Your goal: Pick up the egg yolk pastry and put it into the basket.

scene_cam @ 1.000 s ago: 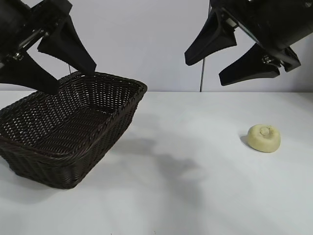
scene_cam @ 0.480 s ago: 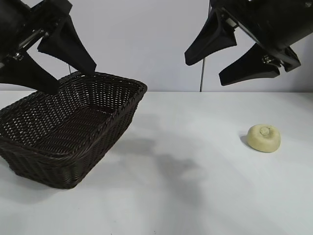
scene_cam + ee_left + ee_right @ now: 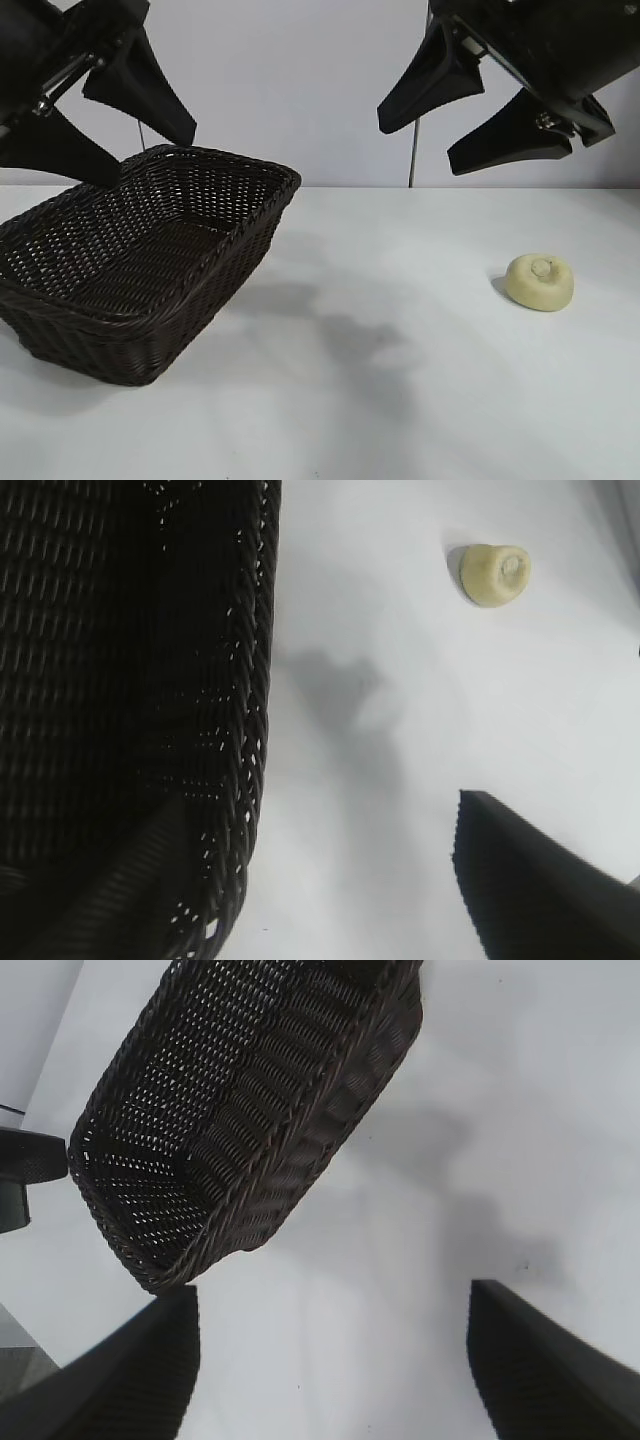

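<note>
Pale-yellow egg yolk pastry (image 3: 540, 282) on white desk (image 3: 400, 400), well below spread right hand (image 3: 470, 120). Wicker basket (image 3: 130, 330) beneath spread left hand (image 3: 125, 145), both hands empty.

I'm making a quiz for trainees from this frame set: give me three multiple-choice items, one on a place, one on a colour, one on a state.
1. Where is the egg yolk pastry?
A. in the basket
B. on the table, under the right gripper's side
C. between gripper fingers

2. What colour is the basket?
A. dark brown
B. white
C. green

3. How do the right gripper and left gripper stand?
A. both shut
B. one grips the pastry
C. both open, holding nothing

Key: 1 B, it lies on the white table; 2 A, dark wicker; 3 C, fingers spread in the air.
</note>
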